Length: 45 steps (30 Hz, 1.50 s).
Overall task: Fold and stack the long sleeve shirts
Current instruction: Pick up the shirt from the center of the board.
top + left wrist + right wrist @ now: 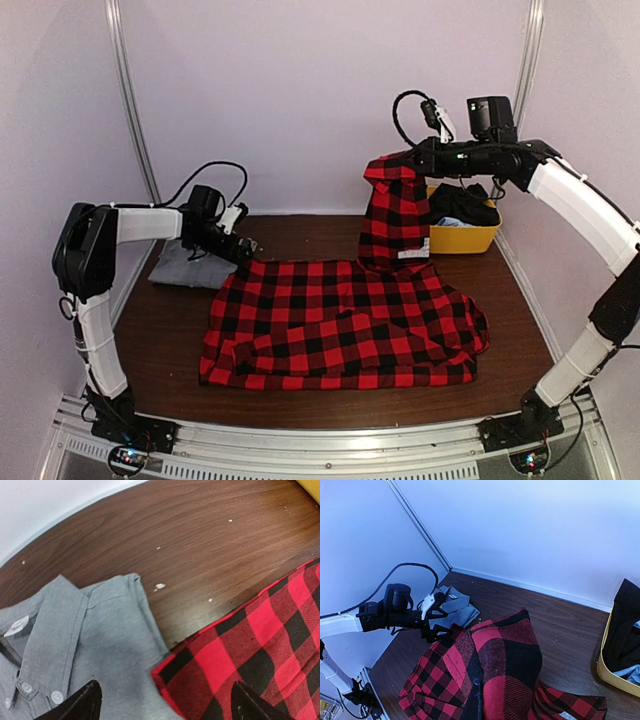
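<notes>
In the upper right of the top view, the right tool [402, 160] is clamped shut on a fold of the red-and-black flannel shirt [340, 320] and holds up a limp checked strip, probably to carry it over for a fold. The rest sprawls rumpled across the middle of the dark wood-grain worktop [160, 350]. At centre left, the left tool [245, 250] stands wide open and empty. It is poised where the flannel's hem meets the smooth grey shirt [190, 268], which lies flat with its collar buttoned.

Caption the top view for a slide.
Right pincer holds up one end of the flannel shirt; open left pincer hangs by the grey shirt.
</notes>
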Motion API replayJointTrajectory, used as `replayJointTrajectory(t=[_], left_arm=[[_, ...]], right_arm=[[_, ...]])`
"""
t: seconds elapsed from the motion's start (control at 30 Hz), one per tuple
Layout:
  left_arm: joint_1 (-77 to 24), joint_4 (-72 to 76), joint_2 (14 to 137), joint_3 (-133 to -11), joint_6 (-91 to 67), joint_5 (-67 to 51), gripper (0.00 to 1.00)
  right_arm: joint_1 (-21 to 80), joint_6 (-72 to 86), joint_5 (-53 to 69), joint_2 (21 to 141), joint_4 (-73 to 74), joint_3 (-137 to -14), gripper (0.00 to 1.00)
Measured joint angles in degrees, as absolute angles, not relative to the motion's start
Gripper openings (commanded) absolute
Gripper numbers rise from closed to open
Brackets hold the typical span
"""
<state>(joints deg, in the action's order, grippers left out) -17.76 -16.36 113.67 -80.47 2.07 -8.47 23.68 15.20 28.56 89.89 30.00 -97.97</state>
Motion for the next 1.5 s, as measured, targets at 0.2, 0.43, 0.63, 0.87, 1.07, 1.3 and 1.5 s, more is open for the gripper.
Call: replayJointTrajectory(t=[0.2,0.43,0.63,0.87,1.07,1.3,1.5], left_arm=[[-12.69,-18.81,114.41,-81.82,1.76,-14.35,0.8],[-12.53,-19.99,118.1,-84.97,1.37,-20.34,0.68],[-12.53,-21.63,122.15,-87.92,0.84,-21.28,0.49],[-12.53,-21.45,122.41,-88.62,0.38,-23.57,0.3],[-12.53,-21.41,122.76,-88.62,0.32,-25.39,0.28],[-12.53,-21.47,123.35,-88.62,-0.1,-26.46,0.03],[-12.53,-21.02,123.04,-88.38,-1.5,-27.31,0.0]], right_arm=[[22.61,14.94,28.88,89.25,29.8,-96.12,0.0],[21.98,14.94,29.21,89.25,29.8,-94.91,0.0],[21.39,14.94,29.28,89.14,29.93,-94.94,0.0],[20.69,14.94,29.17,88.18,30.59,-95.29,0.0],[19.99,14.92,29.12,87.44,30.83,-95.31,0.0],[18.04,14.92,29.21,87.35,31.94,-96.66,0.0],[15.33,15.22,29.58,87.31,31.88,-98.41,0.0]])
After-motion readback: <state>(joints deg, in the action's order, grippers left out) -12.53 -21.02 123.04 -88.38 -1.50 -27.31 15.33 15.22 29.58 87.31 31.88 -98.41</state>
